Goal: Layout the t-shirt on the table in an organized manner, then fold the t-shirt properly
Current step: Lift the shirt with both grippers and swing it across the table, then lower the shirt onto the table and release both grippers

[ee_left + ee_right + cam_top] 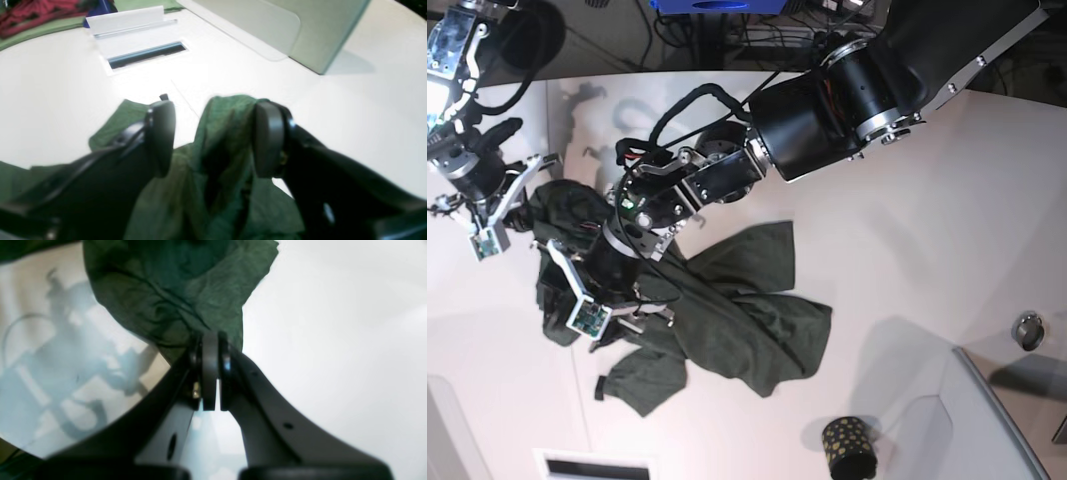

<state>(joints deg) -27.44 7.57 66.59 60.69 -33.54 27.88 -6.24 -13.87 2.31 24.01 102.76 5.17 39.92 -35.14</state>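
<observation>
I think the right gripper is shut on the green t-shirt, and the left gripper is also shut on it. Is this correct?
Only partly. The right gripper is shut on the t-shirt, as the right wrist view shows. The left gripper, however, is open: in the left wrist view its jaws stand apart, with a bunched fold of the cloth between them.

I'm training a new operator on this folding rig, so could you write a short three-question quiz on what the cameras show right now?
1. True or false: the t-shirt lies flat and smooth on the table.
2. Which gripper is pinched shut on the cloth? A. left gripper B. right gripper C. neither
3. Fill in: near the table's front edge in the base view stands a small black ____ with gold dots.

Key
1. False: it is crumpled in a heap.
2. B: its fingers are closed on a fold, while the left gripper's are spread with cloth between them.
3. cup
</observation>
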